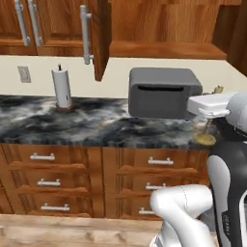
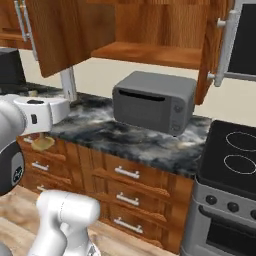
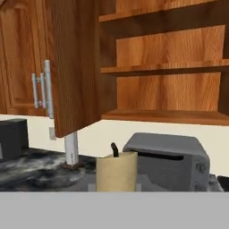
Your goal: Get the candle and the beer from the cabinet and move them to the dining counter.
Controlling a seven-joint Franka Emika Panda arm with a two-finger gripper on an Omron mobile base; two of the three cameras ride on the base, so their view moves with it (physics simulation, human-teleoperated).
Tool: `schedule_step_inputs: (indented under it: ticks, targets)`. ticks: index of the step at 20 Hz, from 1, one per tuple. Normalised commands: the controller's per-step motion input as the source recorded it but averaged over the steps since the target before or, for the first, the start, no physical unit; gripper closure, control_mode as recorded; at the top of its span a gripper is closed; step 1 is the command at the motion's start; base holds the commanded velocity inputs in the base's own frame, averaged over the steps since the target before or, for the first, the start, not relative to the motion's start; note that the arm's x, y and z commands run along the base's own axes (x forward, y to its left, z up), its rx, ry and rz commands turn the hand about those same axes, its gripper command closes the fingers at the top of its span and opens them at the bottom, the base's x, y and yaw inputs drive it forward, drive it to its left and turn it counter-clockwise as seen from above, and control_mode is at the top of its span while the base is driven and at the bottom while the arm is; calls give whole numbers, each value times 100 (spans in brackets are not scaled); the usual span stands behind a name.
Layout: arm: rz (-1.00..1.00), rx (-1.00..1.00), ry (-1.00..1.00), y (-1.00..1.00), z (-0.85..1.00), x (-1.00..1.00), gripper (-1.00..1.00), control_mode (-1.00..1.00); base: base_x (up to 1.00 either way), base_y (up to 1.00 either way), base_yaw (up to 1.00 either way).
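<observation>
Since the gripper (image 3: 117, 179) is clamped on the upright candle (image 3: 117, 171), the open cabinet (image 3: 165, 67) lies ahead; the dining counter lies elsewhere.

cabinet (image 3: 76, 67): reddish-brown wood, visible grain, satin sheen, raised panels; bar handles (image 1: 85, 34) smooth grey metal. shelves (image 3: 165, 69) past the jaws are the same wood, matt. candle (image 3: 117, 171) right at the jaws: cream wax, matt, dark wick; brass-gold base (image 1: 205, 138) below them, dull metallic. toaster oven (image 2: 152, 100) just beyond: grey, matt metal or plastic, can't tell which. worktop (image 1: 87, 123): black-grey marble, polished. paper towel roll (image 1: 61, 87) off to one side: white, matt paper. drawers (image 1: 48, 169) below: wood, pale metal pulls. stove (image 2: 232, 160): glossy black glass top, grey metal front. wall (image 3: 107, 134): flat cream, matt.
</observation>
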Motion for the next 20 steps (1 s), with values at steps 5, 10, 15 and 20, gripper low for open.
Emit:
schedule_step_inputs:
  ticks: [5, 10, 15, 20]
  targets:
    - [0, 0, 0, 0, 0, 0, 100, 100, -1, 0, 100]
    - [0, 0, 0, 0, 0, 0, 100, 100, 0, 0, 100]
    - [0, 0, 0, 0, 0, 0, 100, 100, 11, -10, 92]
    - [0, 0, 0, 0, 0, 0, 100, 100, 39, -39, 68]
